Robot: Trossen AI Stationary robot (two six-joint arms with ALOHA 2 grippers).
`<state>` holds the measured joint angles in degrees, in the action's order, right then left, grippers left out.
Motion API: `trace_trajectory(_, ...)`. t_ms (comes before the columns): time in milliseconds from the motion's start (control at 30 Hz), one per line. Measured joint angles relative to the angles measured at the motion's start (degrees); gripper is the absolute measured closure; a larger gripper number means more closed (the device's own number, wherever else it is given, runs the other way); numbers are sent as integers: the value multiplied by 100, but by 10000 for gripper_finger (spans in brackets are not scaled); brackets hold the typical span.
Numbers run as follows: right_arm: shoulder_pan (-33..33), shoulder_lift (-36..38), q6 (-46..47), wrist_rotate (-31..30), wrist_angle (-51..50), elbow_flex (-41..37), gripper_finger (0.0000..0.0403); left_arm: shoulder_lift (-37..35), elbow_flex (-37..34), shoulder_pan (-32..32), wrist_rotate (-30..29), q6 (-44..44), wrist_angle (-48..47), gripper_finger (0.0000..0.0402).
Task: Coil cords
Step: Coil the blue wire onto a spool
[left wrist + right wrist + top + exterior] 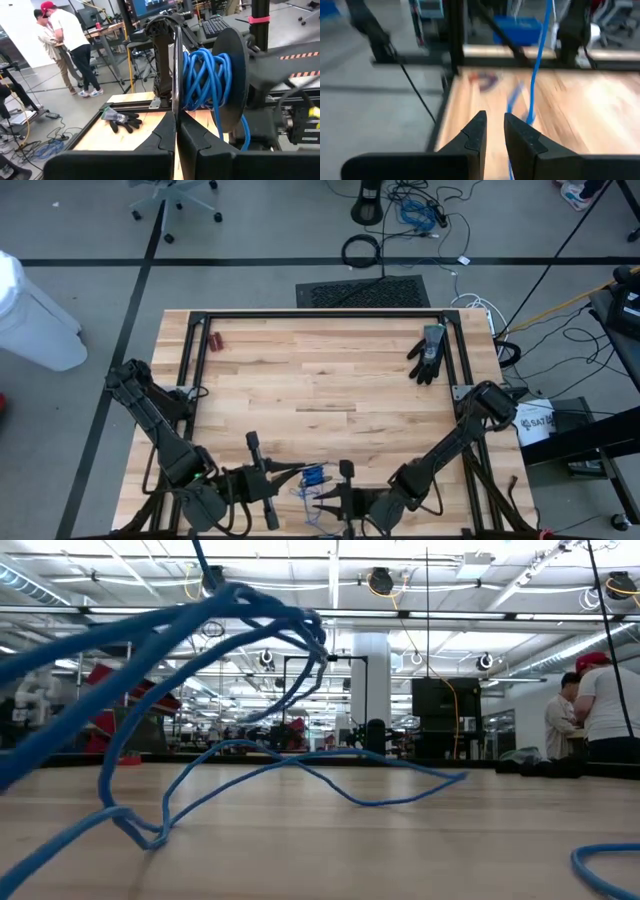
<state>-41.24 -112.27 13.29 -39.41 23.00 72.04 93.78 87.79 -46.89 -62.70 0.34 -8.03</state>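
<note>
**Blue cable gathered at the table's near edge between two grippers**

Where the wooden table [320, 380] fills the overhead view, both dark arms reach in from the near corners and meet at the near edge, and that edge cuts off their lower parts. The left arm [160, 430] bends in from the left, the right arm [450, 445] from the right.

The black glove [428, 353] lies flat near the far right corner, well apart from the arms. A small red-handled tool [215, 340] lies near the far left corner; it is too small to make out in detail.

The cable [312, 477] sits as a small blue bundle at the near edge, between the two grippers. In the low view its loops [250, 620] rise in front of the camera and trail across the wood, with much of the run cut off at the sides. In the left wrist view it is wound in several turns [205, 75] around a dark part beside a round black disc; what that part is stays unclear.

The left gripper [176, 131] has its fingers pressed together, and the thin upright edge rising from them cannot be identified. The right gripper [495, 131] has its fingers a narrow gap apart; a blue strand hangs just beyond them, and whether it is pinched cannot be told through the blur. The plug and the dark end cannot be picked out.

People stand in the room behind.
</note>
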Motion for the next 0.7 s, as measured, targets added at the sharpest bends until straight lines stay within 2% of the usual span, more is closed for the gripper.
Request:
trace_trajectory(67,-3,-3,107,-187,-373,-12,348,0,0,0,0,-2,0,395)
trace_trajectory(167,5,-2,42,-394,-399,-10,348,0,0,0,0,-141,-38,395)
trace_trajectory(267,3,51,-369,-308,-368,-10,341,0,0,-10,0,-151,-46,395)
trace_trajectory(400,-35,165,-771,-198,-644,226,302,0,0,-50,-2,-159,-87,395)
trace_trajectory(567,-33,234,-777,-203,-977,691,245,0,0,-61,28,-306,-104,395)
trace_trajectory(700,148,249,-592,45,-884,851,223,0,0,-33,114,-435,-113,395)
